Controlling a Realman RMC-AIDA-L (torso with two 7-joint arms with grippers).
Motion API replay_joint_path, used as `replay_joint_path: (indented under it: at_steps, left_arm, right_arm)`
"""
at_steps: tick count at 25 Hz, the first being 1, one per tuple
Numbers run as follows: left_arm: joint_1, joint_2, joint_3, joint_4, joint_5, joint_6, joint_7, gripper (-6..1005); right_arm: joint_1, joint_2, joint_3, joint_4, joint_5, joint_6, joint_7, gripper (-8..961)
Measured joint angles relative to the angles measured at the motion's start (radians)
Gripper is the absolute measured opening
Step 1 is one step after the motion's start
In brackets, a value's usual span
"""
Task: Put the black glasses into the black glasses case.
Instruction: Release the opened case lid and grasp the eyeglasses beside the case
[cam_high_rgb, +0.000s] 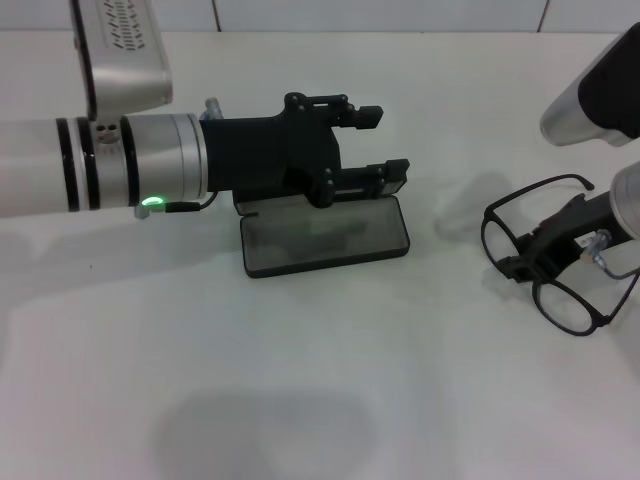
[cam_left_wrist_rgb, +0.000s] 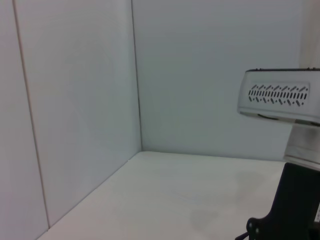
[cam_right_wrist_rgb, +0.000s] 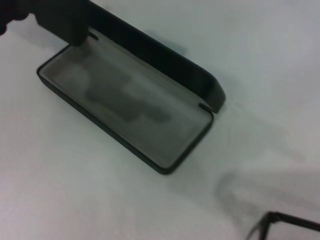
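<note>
Only the head view shows both grippers: left gripper (cam_high_rgb: 385, 143), jaws apart, above open case (cam_high_rgb: 325, 236); right gripper (cam_high_rgb: 528, 262) part open at glasses (cam_high_rgb: 552, 270), reaching leftward.

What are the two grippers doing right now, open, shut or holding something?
Left gripper: open, fingers spread above the lid of the open black glasses case.
Right gripper: part open and opening, at the black glasses.

A bare robot test cell, like a lab. The plain white surface (cam_high_rgb: 300, 400) is bordered by blank white panel walls (cam_left_wrist_rgb: 75, 100) meeting in a corner behind it.
</note>
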Motion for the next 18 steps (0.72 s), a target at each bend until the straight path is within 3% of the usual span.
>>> replay_joint_path:
  at_steps: [7,18]
  left_arm:
    - [-0.009,-0.002,0.000,-0.002,0.020,-0.004,-0.001,652]
    - [-0.009,-0.002,0.000,-0.002,0.029,-0.007,0.001,652]
  right_arm:
    - [0.008,0.001,-0.008,-0.015,-0.047,-0.077,0.051,331]
    - [0.009,0.004,-0.036,-0.012,-0.060,-0.065,0.053,318]
